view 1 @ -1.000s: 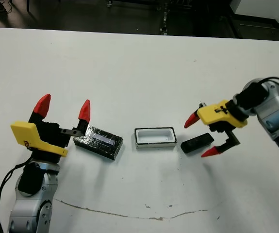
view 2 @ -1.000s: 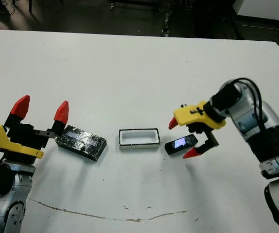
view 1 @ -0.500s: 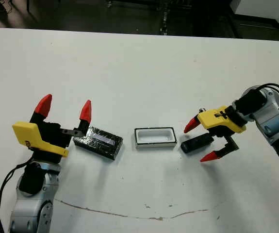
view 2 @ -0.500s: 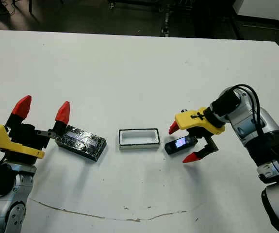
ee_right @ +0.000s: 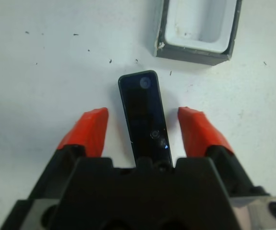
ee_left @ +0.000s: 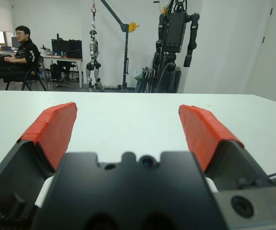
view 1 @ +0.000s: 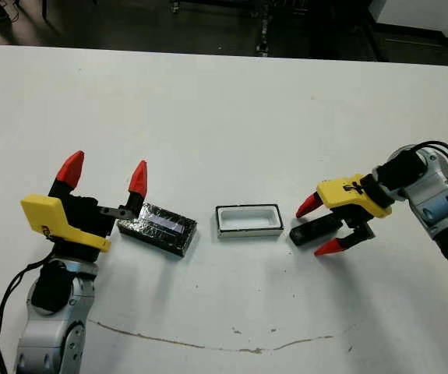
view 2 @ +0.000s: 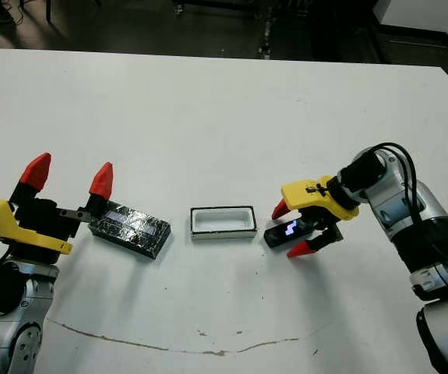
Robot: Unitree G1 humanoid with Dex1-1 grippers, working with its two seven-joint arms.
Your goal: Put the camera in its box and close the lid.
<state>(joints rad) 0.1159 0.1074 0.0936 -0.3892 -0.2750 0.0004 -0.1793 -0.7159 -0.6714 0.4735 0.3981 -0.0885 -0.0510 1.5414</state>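
The camera [view 1: 309, 231] is a slim glossy-black block lying flat on the white table, just right of the box [view 1: 248, 233]. The box is a shallow tray, white inside, standing open. My right gripper [view 1: 319, 227] is open and low over the table, with one red fingertip on each side of the camera [ee_right: 144, 115] and a gap on both sides. The glossy black lid [view 1: 157, 227] with its pale stripe lies left of the box. My left gripper [view 1: 104, 171] is open, tips up, just left of the lid and apart from it.
A thin brown mark [view 1: 208, 341] runs along the table near its front edge. Dark floor lies beyond the far table edge [view 1: 224, 53]. In the left wrist view a seated person [ee_left: 18, 45] and a robot on a stand [ee_left: 176, 28] show far behind the table.
My right gripper has come down over the camera, and its fingers have drawn closer together around it. The left arm, lid and box have not moved.
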